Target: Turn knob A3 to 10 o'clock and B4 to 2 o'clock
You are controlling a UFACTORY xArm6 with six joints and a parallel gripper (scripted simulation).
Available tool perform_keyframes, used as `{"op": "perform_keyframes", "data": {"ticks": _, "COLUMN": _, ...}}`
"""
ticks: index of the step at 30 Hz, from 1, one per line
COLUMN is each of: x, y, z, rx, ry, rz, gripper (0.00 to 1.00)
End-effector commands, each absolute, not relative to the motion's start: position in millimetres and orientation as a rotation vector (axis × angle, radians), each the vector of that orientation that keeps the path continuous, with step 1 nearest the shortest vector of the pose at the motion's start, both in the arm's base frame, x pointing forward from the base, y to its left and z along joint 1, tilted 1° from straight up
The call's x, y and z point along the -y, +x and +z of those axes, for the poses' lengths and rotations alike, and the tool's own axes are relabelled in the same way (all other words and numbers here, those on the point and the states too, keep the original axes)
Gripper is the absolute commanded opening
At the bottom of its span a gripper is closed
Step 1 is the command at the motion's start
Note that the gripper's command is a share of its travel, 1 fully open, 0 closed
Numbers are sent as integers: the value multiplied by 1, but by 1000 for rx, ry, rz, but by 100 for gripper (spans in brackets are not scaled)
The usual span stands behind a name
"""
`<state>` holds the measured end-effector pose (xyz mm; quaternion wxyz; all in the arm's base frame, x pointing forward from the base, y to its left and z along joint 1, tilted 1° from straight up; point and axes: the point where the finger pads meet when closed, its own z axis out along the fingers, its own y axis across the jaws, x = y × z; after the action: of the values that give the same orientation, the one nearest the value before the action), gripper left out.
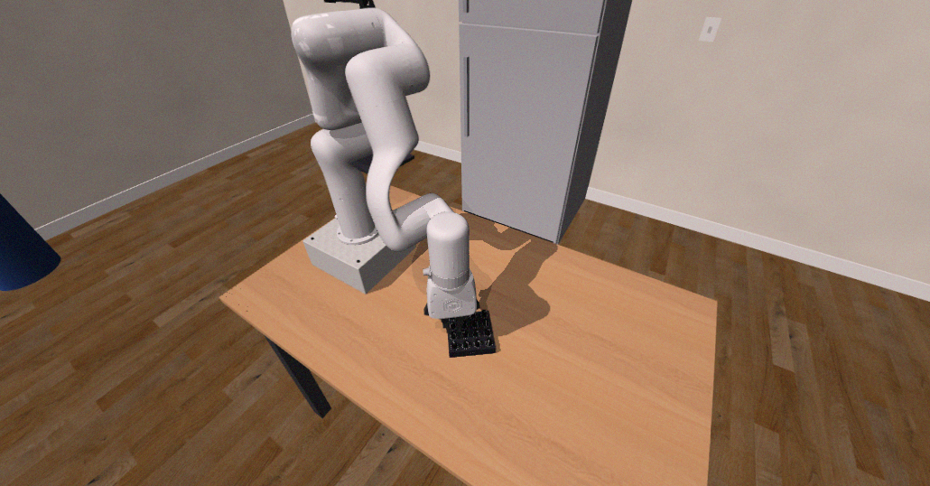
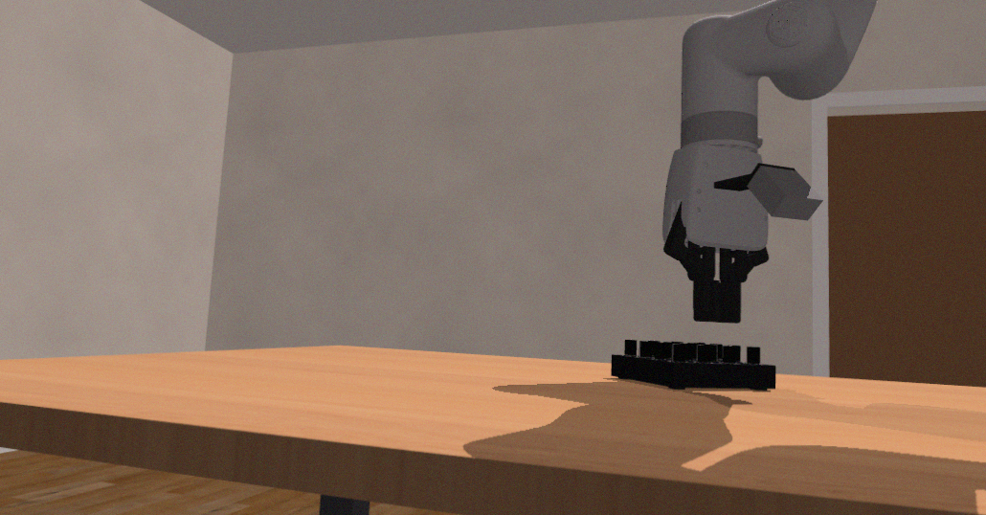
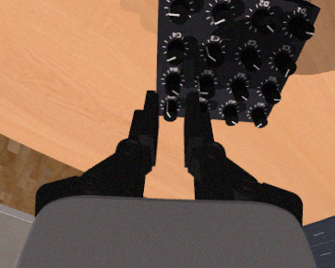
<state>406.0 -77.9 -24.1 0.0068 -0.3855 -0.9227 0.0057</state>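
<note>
Just above the knob box (image 1: 471,354) (image 2: 724,376) (image 3: 233,70), with a gap below the gripper (image 1: 445,322) (image 2: 717,320) (image 3: 172,108): fingers a little bit apart, nothing pinched. Box flat on the wooden table (image 1: 585,352) (image 2: 207,401) (image 3: 58,69). In the wrist view, knob A3 (image 3: 204,106) partly hidden behind one finger, and knob B4 (image 3: 173,84) in plain sight, with other knobs close around. Past the table, a tall gray fridge (image 1: 526,111); off to one side, something blue (image 1: 23,248). Brown door (image 2: 904,249) at the back.
</note>
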Motion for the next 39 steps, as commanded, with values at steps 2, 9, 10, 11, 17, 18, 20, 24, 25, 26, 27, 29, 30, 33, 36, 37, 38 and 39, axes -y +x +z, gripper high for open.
{"op": "perform_keyframes", "data": {"ticks": 2, "x": 78, "y": 408, "z": -29, "rx": 2890, "ry": -1207, "rz": 17, "gripper": 19}}
{"op": "perform_keyframes", "data": {"ticks": 9, "x": 78, "y": 407, "z": -34, "rx": 2890, "ry": -1207, "rz": 17, "gripper": 19}}
{"op": "perform_keyframes", "data": {"ticks": 10, "x": 78, "y": 407, "z": -35, "rx": 2890, "ry": -1207, "rz": 17, "gripper": 19}}
{"op": "perform_keyframes", "data": {"ticks": 11, "x": 78, "y": 407, "z": -36, "rx": 2890, "ry": -1207, "rz": 17, "gripper": 19}}
{"op": "perform_keyframes", "data": {"ticks": 17, "x": 78, "y": 407, "z": -39, "rx": 2890, "ry": -1207, "rz": 17, "gripper": 19}}
{"op": "perform_keyframes", "data": {"ticks": 18, "x": 78, "y": 407, "z": -40, "rx": 2890, "ry": -1207, "rz": 17, "gripper": 19}}
{"op": "perform_keyframes", "data": {"ticks": 20, "x": 78, "y": 407, "z": -40, "rx": 2890, "ry": -1207, "rz": 17, "gripper": 19}}
{"op": "perform_keyframes", "data": {"ticks": 24, "x": 78, "y": 407, "z": -40, "rx": 2890, "ry": -1207, "rz": 17, "gripper": 19}}
{"op": "perform_keyframes", "data": {"ticks": 25, "x": 78, "y": 407, "z": -41, "rx": 2890, "ry": -1207, "rz": 17, "gripper": 19}}
{"op": "perform_keyframes", "data": {"ticks": 26, "x": 78, "y": 407, "z": -41, "rx": 2890, "ry": -1207, "rz": 17, "gripper": 19}}
{"op": "perform_keyframes", "data": {"ticks": 27, "x": 78, "y": 407, "z": -41, "rx": 2890, "ry": -1207, "rz": 17, "gripper": 19}}
{"op": "perform_keyframes", "data": {"ticks": 29, "x": 78, "y": 407, "z": -41, "rx": 2890, "ry": -1207, "rz": 17, "gripper": 19}}
{"op": "perform_keyframes", "data": {"ticks": 30, "x": 78, "y": 407, "z": -41, "rx": 2890, "ry": -1207, "rz": 17, "gripper": 19}}
{"op": "perform_keyframes", "data": {"ticks": 33, "x": 78, "y": 407, "z": -41, "rx": 2890, "ry": -1207, "rz": 17, "gripper": 19}}
{"op": "perform_keyframes", "data": {"ticks": 36, "x": 78, "y": 407, "z": -41, "rx": 2890, "ry": -1207, "rz": 17, "gripper": 19}}
{"op": "perform_keyframes", "data": {"ticks": 37, "x": 78, "y": 407, "z": -41, "rx": 2890, "ry": -1207, "rz": 17, "gripper": 19}}
{"op": "perform_keyframes", "data": {"ticks": 38, "x": 78, "y": 407, "z": -41, "rx": 2890, "ry": -1207, "rz": 17, "gripper": 19}}
{"op": "perform_keyframes", "data": {"ticks": 39, "x": 78, "y": 407, "z": -41, "rx": 2890, "ry": -1207, "rz": 17, "gripper": 19}}
